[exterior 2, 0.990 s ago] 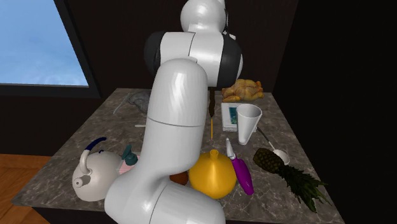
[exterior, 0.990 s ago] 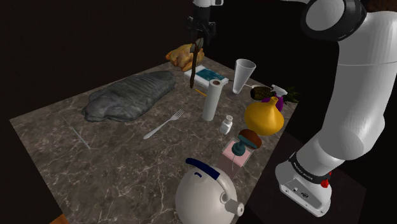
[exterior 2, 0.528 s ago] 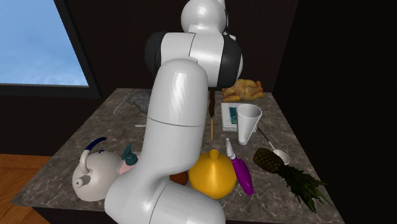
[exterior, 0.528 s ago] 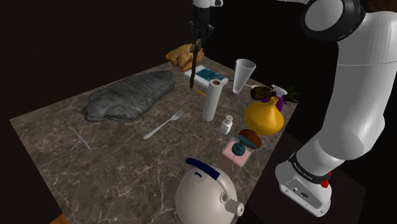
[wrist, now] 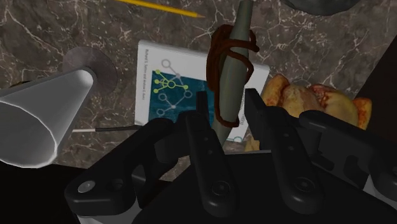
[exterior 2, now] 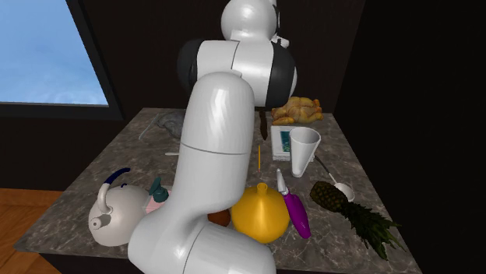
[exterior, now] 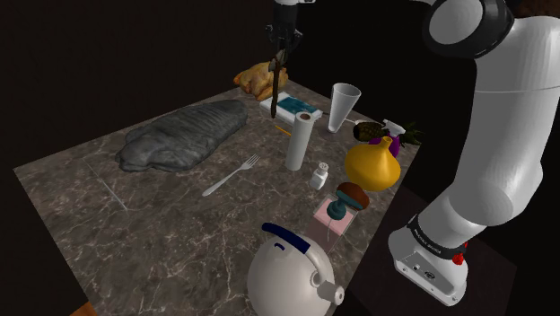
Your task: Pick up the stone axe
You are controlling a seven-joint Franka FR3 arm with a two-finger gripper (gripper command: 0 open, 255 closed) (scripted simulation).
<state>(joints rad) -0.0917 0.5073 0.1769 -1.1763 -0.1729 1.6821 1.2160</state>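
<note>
The gripper (wrist: 226, 107) is partly closed: its two black fingers (wrist: 202, 127) clamp the grey head of the stone axe (wrist: 232, 63) from both sides, by the brown cord binding. The axe hangs nearly upright from the gripper (exterior: 282, 38), above the white-and-blue booklet (wrist: 168, 83) lying on the marble table (exterior: 161, 215). A roast chicken (wrist: 305, 102) lies just beside the booklet. A white cone-shaped cup (wrist: 38, 118) stands near the booklet on the opposite side. A yellow pencil (wrist: 162, 7) lies near a third side of the booklet.
</note>
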